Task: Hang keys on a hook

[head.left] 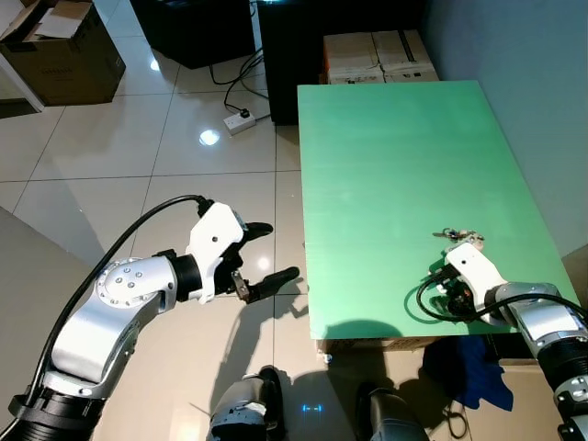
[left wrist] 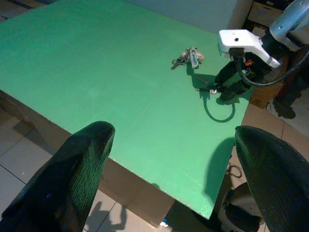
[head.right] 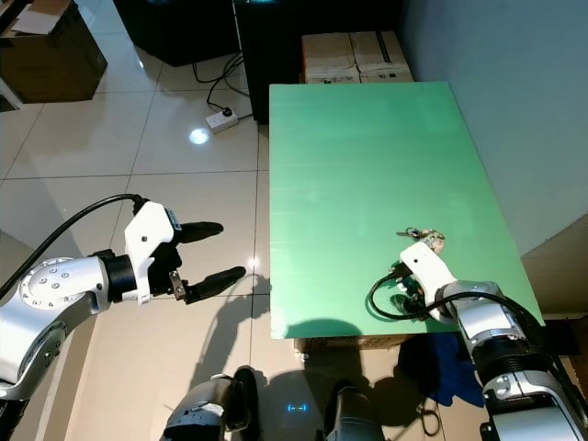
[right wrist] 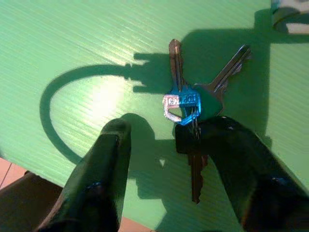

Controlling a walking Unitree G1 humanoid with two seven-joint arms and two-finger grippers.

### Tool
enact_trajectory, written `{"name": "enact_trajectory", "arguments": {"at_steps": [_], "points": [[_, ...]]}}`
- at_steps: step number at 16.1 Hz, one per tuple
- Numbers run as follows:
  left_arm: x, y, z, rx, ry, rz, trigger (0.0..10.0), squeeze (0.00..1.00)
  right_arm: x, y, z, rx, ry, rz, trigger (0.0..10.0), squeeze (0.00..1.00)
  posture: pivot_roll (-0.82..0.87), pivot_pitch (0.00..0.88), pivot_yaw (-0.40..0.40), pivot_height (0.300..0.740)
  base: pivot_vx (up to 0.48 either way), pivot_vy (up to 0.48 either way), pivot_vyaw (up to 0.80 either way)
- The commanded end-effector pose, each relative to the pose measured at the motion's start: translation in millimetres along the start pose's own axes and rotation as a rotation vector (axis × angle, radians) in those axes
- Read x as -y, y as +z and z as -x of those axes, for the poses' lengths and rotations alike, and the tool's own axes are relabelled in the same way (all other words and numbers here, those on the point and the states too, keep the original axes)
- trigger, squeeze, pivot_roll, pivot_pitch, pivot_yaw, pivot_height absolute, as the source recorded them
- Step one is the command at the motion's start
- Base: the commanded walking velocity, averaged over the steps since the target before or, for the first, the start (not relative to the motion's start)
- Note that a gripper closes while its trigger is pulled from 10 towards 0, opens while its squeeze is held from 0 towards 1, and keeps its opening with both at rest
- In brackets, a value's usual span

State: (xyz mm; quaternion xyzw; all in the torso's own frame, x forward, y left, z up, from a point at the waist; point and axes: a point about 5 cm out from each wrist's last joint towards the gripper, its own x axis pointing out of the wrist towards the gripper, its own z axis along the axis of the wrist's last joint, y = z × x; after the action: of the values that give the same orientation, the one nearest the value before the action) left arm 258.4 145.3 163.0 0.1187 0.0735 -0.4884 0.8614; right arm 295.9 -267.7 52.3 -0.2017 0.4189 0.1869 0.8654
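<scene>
Right gripper (right wrist: pixel 164 159) stands low over the green table (head.left: pixel 386 165) near its front right corner, fingers parted and holding nothing; one finger (right wrist: pixel 104 179) rests on bare board, the other (right wrist: pixel 236 159) lies over part of the keys (right wrist: pixel 186 108). The keys lie flat on the table: a bunch of several keys joined by a blue clip, fanned out, untouched by any grasp. The head views place another bunch just beyond the right wrist housing. Left gripper (head.left: pixel 262 257) hovers off the table's left edge above the tiled floor (head.left: pixel 119 156), fingers wide apart and empty. No hook can be made out from here. Judgement: the step in hand is the pickup, not yet made. The next move calls for closing the fingers squarely on the bunch at the clip, then lifting clear before a hook is sought.
</scene>
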Motion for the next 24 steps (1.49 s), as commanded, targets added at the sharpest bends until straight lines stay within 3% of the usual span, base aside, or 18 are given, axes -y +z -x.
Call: {"name": "enact_trajectory", "arguments": {"at_steps": [1, 24], "points": [[4.3, 0.8, 0.9, -0.011, -0.022, -0.013, 10.0, 0.00, 0.2, -0.9, -0.5, -0.008, 0.000, 0.006, 0.0, 0.00, 0.02, 0.205, 0.078, 0.740, 0.000, 0.000, 0.00], [3.0, 2.9, -0.4, -0.008, -0.017, -0.022, 10.0, 0.00, 8.3, 6.5, 7.5, 0.041, 0.001, -0.009, 0.0, 0.00, 0.02, 0.211, 0.082, 0.740, 0.000, 0.000, 0.00]]}}
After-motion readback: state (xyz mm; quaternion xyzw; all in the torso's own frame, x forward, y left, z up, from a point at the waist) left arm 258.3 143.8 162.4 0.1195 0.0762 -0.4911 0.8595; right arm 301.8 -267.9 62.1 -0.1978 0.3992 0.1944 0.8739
